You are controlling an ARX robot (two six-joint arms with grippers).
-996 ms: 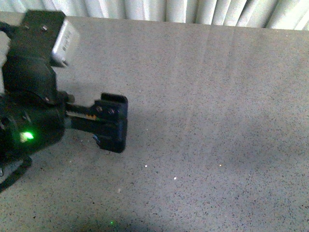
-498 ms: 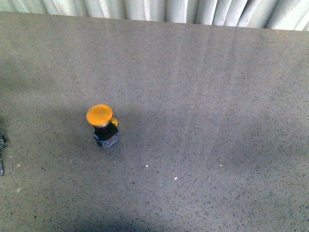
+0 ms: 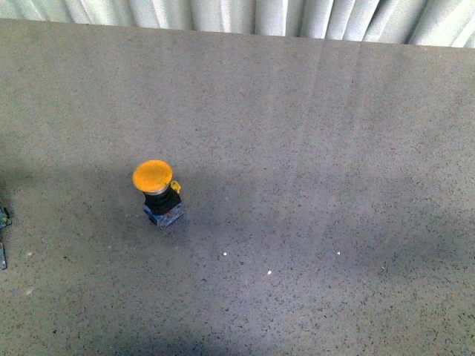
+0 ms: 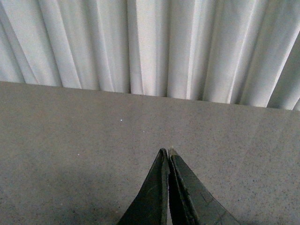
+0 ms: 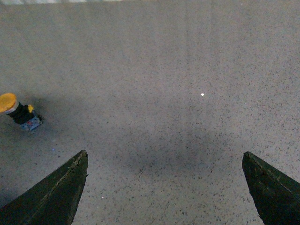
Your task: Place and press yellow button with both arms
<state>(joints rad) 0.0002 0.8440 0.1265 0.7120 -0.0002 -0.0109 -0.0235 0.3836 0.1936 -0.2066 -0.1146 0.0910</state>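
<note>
A grey speckled table [image 3: 334, 148] fills nearly the whole front view. It is broad and flat, with soft shadow across its near part. Along its far edge hangs a pale pleated curtain [image 3: 260, 13], which also shows in the left wrist view [image 4: 154, 47] behind that same edge.

The left gripper [image 4: 168, 152] is above the table and points toward the far edge and the curtain. Its two dark fingers [image 4: 152, 192] are pressed together, tip against tip, with nothing between them. The right gripper [image 5: 164, 153] looks down over bare table. Its fingers [image 5: 61, 187] are spread wide apart and hold nothing. Neither gripper appears in the front view. Only a small dark scrap of something [image 3: 3, 219] shows at the left border there, too little to tell what it is.

The yellow button [image 3: 158, 191] stands upright on its base in the left part of the table, well apart from the far edge, alone and touched by nothing. Its round yellow-orange cap [image 3: 152, 176] is on top, above a black collar [image 3: 160, 200] and a blue-grey base [image 3: 166, 215]. A small yellow tab [image 3: 176, 187] sticks out on the side toward the table's right. In the right wrist view the button [image 5: 18, 112] is well apart from both fingers.

A few tiny white specks [image 3: 224, 256] lie on the table, nearer the robot than the button and toward the right.
</note>
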